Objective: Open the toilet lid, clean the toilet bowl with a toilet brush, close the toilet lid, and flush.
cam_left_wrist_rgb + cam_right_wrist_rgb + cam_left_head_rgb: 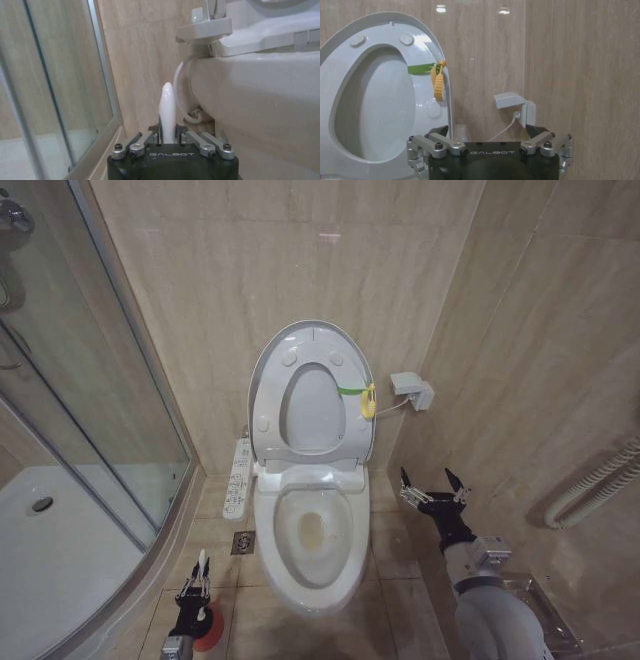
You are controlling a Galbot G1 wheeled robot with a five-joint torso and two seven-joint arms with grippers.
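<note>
The toilet lid [311, 332] stands raised against the wall with the seat ring [270, 395] up against it; a green strap [350, 391] and yellow ring [368, 402] hang at its edge, and the strap [420, 68] is also in the right wrist view. The toilet bowl [312, 532] lies uncovered, stained at the bottom. At the floor on the bowl's left, my left gripper [197, 578] is shut on the toilet brush's white handle [167, 107], above the red holder [210, 630]; the bristles are hidden. My right gripper [433, 485] hangs open, to the right of the bowl.
A glass shower enclosure [90, 380] with a white tray [50, 550] fills the left. A button panel [240, 475] and a floor drain [243, 542] lie left of the bowl. A wall box [412, 390] and a white hose [590, 485] sit on the right wall.
</note>
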